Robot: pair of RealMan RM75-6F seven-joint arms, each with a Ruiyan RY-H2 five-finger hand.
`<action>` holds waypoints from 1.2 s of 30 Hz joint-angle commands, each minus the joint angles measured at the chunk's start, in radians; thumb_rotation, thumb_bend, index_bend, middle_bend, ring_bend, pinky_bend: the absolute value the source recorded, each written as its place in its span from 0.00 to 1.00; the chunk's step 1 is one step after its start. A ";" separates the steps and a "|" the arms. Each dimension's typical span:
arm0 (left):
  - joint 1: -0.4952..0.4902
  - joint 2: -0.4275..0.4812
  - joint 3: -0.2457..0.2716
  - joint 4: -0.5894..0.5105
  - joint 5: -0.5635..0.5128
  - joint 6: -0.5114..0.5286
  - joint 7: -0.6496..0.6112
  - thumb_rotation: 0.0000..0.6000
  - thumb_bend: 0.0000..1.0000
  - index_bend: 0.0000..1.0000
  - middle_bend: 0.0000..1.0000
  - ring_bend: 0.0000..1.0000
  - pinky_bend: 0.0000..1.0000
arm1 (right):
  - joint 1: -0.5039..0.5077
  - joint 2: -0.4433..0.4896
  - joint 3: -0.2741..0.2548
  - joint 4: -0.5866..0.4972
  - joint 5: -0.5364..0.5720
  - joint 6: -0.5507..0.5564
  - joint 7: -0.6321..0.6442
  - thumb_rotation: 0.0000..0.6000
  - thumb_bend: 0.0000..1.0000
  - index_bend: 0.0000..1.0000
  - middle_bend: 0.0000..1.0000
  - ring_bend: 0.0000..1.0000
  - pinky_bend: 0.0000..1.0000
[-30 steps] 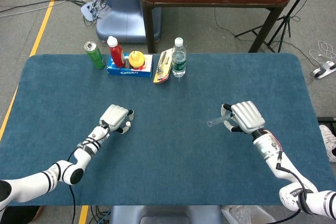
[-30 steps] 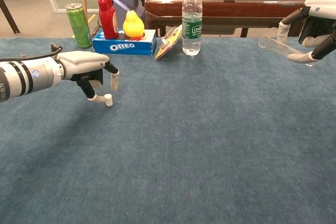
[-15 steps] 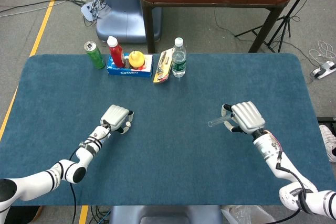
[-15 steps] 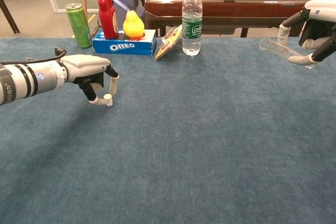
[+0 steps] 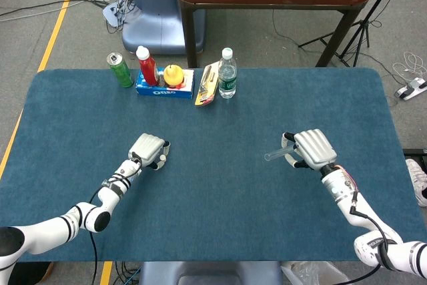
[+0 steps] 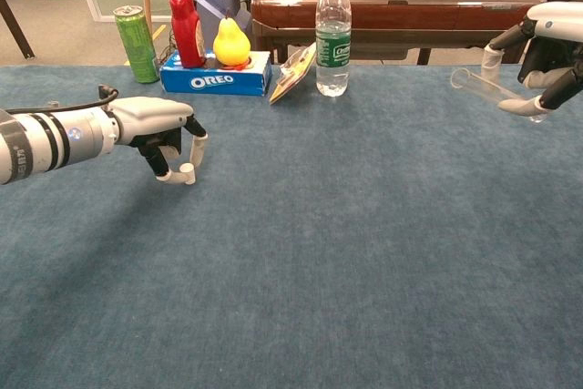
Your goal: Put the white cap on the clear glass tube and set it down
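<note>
The right robot hand [image 5: 312,149] is clamped on the clear glass tube [image 5: 275,155], a thin smooth cylinder whose long axis runs sideways, open mouth pointing toward the left robot hand [image 5: 149,149]. That one pinches the small white cap [image 6: 185,173], a squat plastic ring, low over the blue felt counter [image 5: 220,198]. The two are well apart, so capping likely needs them brought together mouth to cap

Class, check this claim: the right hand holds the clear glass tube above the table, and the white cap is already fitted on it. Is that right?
Not quite. The right hand does hold the clear glass tube above the table, but its open end is bare. The chest view shows the white cap at the left hand's fingertips, far from the tube.
</note>
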State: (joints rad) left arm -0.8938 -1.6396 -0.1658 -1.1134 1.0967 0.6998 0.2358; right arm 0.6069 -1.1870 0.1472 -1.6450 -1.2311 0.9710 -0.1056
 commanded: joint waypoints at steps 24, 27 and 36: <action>0.078 0.217 -0.066 -0.275 0.015 0.157 -0.090 1.00 0.33 0.54 0.97 1.00 1.00 | 0.030 -0.046 0.030 -0.009 -0.012 -0.023 0.057 1.00 0.57 0.89 1.00 1.00 1.00; 0.107 0.305 -0.091 -0.392 0.021 0.207 -0.105 1.00 0.33 0.54 0.97 1.00 1.00 | 0.052 -0.073 0.047 -0.006 -0.005 -0.041 0.081 1.00 0.57 0.89 1.00 1.00 1.00; 0.166 0.484 -0.163 -0.665 0.056 0.339 -0.138 1.00 0.33 0.54 0.97 1.00 1.00 | 0.100 -0.166 0.110 0.003 0.028 -0.063 0.186 1.00 0.58 0.90 1.00 1.00 1.00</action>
State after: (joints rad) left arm -0.7522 -1.2068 -0.3009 -1.7153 1.1352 0.9955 0.1114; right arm 0.6950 -1.3354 0.2427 -1.6469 -1.2103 0.9153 0.0599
